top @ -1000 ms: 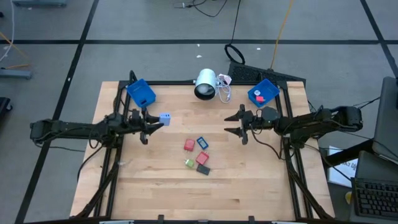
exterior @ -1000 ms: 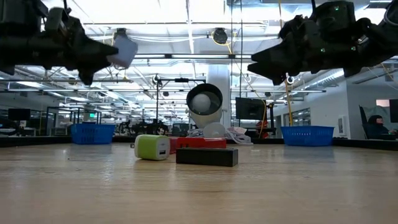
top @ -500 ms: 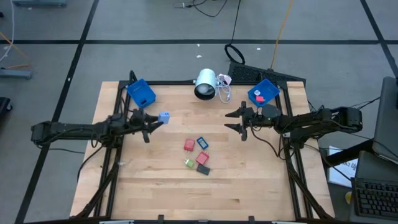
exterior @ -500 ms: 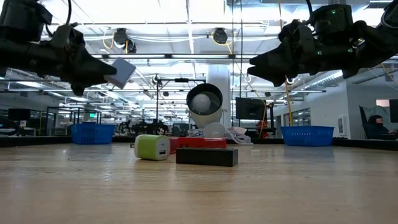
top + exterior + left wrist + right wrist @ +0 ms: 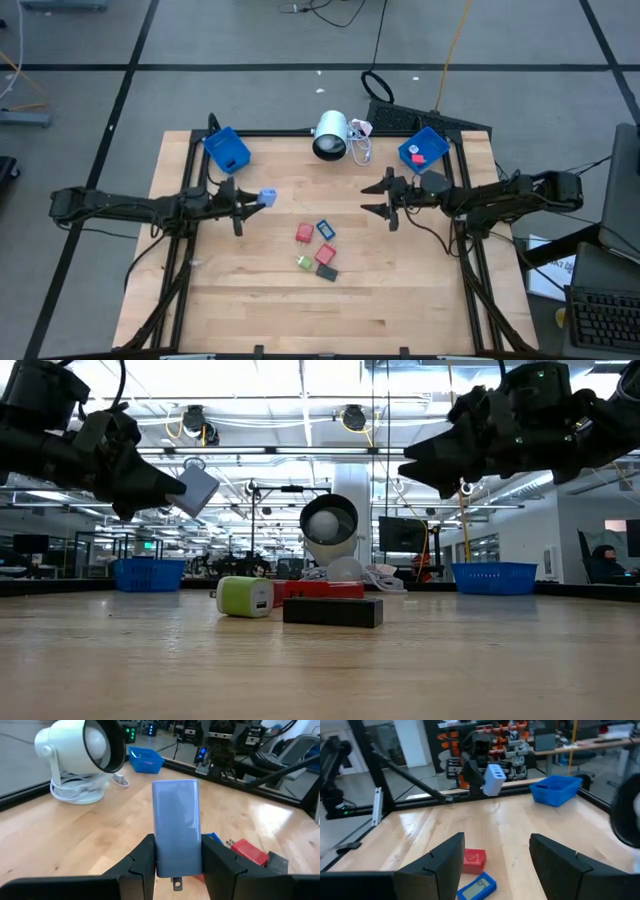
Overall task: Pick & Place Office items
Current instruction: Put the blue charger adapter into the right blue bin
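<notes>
My left gripper (image 5: 250, 199) is shut on a pale blue-grey block (image 5: 176, 826), high above the table, left of the pile; it also shows in the low view (image 5: 197, 490). Several small pieces lie on the table's middle: a red one (image 5: 304, 233), a blue one (image 5: 326, 229), a green one (image 5: 305, 262), another red one (image 5: 325, 253) and a dark grey one (image 5: 327, 272). My right gripper (image 5: 377, 197) is open and empty, in the air right of the pile. My left gripper pinches the pale block's two side faces (image 5: 159, 862) between its two fingers, at the block's near end. The fingers come level from the table's left. The block sticks out past the fingertips, lifted clear of the table.
A blue bin (image 5: 227, 149) stands at the far left corner and another blue bin (image 5: 423, 149), holding a red piece, at the far right. A white lamp-like cylinder with cable (image 5: 331, 135) lies at the far edge's middle.
My left gripper has gone a little down and toward the table's near edge with the pale block, which has tipped slightly in the hold and stays clear of the table.
</notes>
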